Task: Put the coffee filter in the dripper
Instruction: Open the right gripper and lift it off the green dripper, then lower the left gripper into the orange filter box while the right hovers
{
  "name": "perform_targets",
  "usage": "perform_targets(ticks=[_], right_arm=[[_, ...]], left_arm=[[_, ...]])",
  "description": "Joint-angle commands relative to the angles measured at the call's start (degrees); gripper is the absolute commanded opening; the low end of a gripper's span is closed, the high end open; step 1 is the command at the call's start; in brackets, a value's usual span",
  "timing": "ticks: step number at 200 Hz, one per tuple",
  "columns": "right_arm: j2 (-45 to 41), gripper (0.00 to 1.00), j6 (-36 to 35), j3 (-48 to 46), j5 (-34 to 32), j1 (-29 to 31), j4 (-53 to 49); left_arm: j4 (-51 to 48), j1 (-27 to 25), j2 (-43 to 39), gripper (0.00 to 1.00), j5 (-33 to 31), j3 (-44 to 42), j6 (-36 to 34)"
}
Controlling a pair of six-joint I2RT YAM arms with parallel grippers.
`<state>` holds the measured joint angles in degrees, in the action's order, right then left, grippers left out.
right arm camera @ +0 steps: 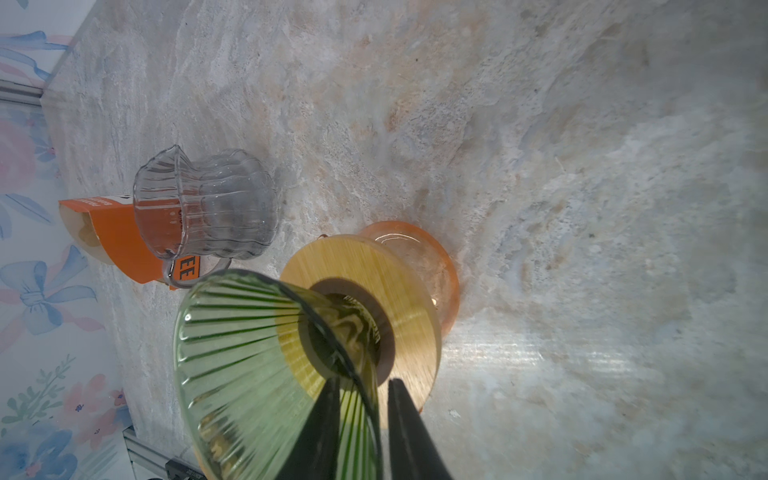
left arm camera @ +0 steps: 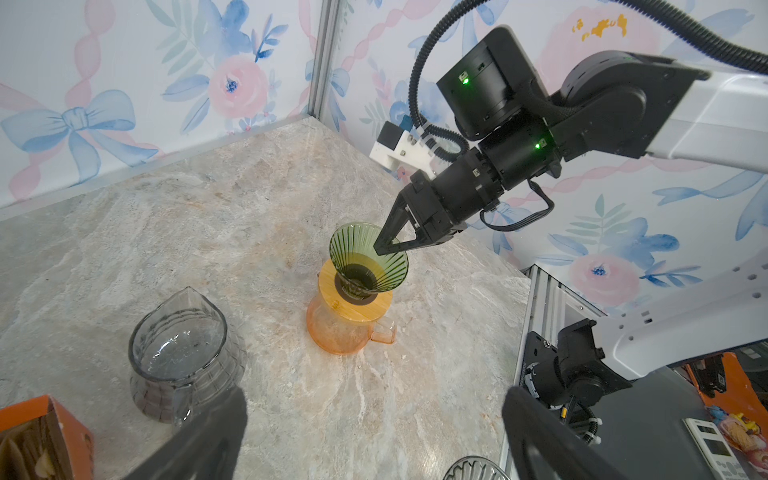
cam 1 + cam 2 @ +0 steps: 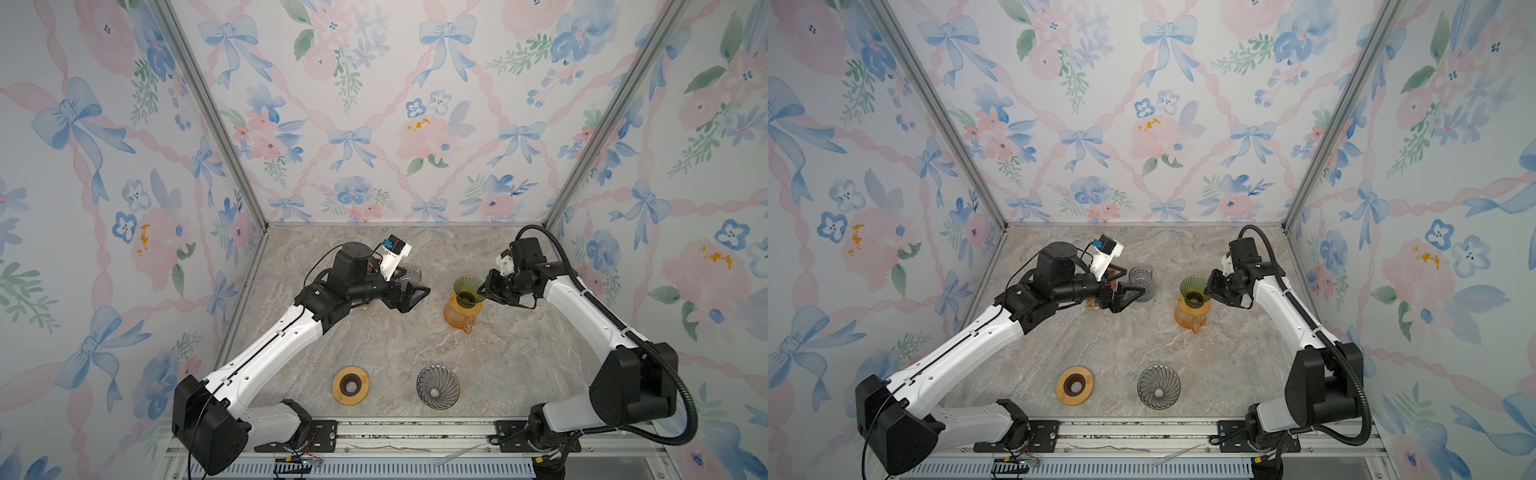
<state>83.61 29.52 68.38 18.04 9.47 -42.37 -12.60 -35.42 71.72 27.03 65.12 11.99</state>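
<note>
Filters [image 1: 81,232] lie in an orange box [image 1: 116,237] on the counter [image 1: 540,166] beside a grey jug [image 1: 208,203]; only "EE" is legible. The green dripper [image 1: 232,353] sits on the orange carafe [image 3: 456,319]. The right end effector [image 1: 362,382] straddles the dripper's rim, slightly parted. The left end effector [image 2: 376,395] gapes wide, empty.

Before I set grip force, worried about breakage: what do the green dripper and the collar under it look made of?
Green dripper: glossy, see-through ribbed glass or plastic; cannot tell which. Collar: matte wood, perhaps bamboo; fine grain shows.
</note>
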Motion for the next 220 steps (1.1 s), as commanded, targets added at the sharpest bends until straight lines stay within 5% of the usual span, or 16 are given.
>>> perform_targets(ticks=[1,59,92,143,193,220], right_arm=[[-2.25,0.29,-0.21,-0.08,-1.69,0.37,-0.18],[-6.45,0.62,-0.75,-1.82,-4.01,0.11,0.92],[-10.48,0.99,-2.76,-2.48,-5.36,-0.02,2.52],[-18.87,0.96,-6.68,-5.3,-5.79,0.31,8.39],[-26.39,0.96,-8.45,-8.31,-6.08,0.16,11.79],[-26.42,0.96,-9.26,-9.72,-0.81,-1.12,11.67]], left_arm=[[-0.23,0.53,-0.46,0.98,1.05,-0.44,-0.21],[-0.25,1.89,-0.6,0.98,-0.19,-0.44,0.55],[-0.25,2.67,-0.58,0.98,-1.22,-0.61,0.58],[-0.29,3.99,-0.52,0.98,-3.62,-0.96,0.19],[-0.58,4.89,-0.53,0.98,-12.71,-3.03,1.22],[-1.84,6.24,0.31,0.96,-15.0,-3.62,2.43]])
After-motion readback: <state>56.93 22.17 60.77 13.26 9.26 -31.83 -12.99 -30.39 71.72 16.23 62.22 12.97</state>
